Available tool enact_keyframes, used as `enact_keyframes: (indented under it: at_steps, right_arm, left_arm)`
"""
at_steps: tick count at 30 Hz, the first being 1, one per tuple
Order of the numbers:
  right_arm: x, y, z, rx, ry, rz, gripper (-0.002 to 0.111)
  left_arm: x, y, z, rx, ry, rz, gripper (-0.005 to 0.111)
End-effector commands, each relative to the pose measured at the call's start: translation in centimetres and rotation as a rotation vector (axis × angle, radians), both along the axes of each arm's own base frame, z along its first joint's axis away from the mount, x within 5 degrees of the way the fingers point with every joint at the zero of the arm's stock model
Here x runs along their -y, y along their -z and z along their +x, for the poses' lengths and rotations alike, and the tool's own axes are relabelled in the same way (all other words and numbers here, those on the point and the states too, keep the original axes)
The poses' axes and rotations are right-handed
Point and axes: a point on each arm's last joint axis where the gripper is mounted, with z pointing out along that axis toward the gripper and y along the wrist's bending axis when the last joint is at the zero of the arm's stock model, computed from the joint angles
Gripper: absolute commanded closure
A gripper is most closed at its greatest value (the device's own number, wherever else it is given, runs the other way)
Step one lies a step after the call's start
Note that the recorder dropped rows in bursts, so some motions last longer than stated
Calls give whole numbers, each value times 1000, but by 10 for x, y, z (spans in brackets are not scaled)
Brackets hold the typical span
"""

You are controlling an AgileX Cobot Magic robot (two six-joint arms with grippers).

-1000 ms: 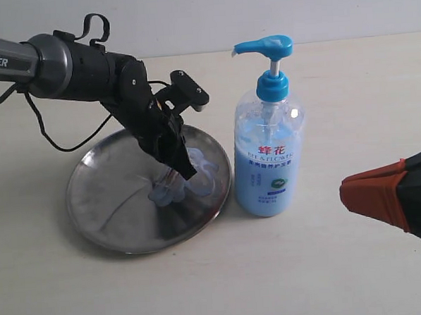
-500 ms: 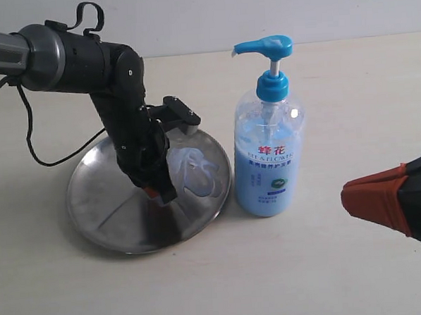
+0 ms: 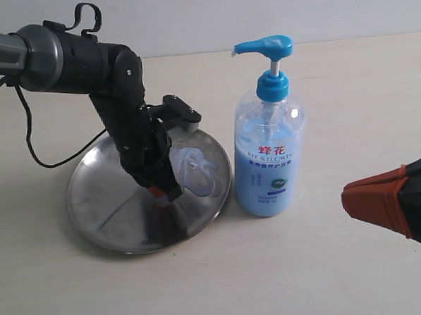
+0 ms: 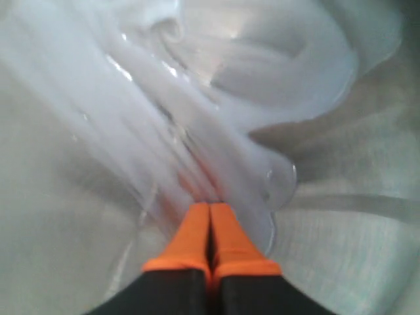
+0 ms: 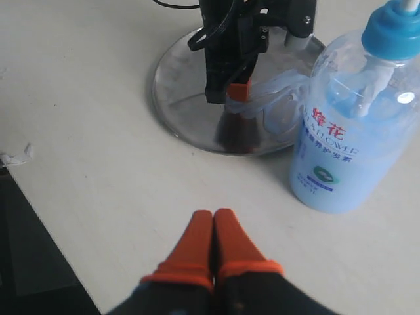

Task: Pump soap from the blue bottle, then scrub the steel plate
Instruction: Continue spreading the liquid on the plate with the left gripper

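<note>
Left end effector (image 4: 210, 207): orange-tipped black fingers pressed tight together, nothing between them. Right end effector (image 5: 213, 213): same orange tips, pinched closed, empty.

Pale beige desk (image 3: 308, 265) carries everything; the right end effector hovers above a bare patch of it.

Round shallow shiny steel plate (image 3: 100, 198) lies flat on the desk, left of centre in the exterior view, with the black left arm (image 3: 71, 59) leaning over it.

Blue bottle (image 3: 269, 161): tall clear plastic, light-blue liquid, bright blue pump head, light-blue label with red characters. It stands upright just beside the plate's rim, between the plate and the right end effector.

Soap (image 3: 197, 172): pale blue translucent gel, smeared glossy over the bottle-side half of the plate. The left end effector's tips are down in it.
</note>
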Motion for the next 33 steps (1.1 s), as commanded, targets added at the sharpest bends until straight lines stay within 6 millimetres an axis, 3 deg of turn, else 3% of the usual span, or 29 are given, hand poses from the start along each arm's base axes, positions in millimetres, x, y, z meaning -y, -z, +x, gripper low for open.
enact_keyframes:
  at_steps: [1, 10, 17, 33]
  right_arm:
    - [0, -2, -1, 12, -2, 11, 108]
    - [-1, -2, -1, 20, -21, 18, 108]
    - [-1, -3, -1, 23, -21, 18, 108]
    - [-1, -2, -1, 22, -22, 15, 108]
  left_arm:
    - [5, 28, 6, 84, -22, -53, 107]
    - [12, 24, 22, 258, -38, -135, 107]
    - [13, 23, 25, 295, -44, -152, 107]
    - [-3, 28, -10, -91, 9, 34, 107]
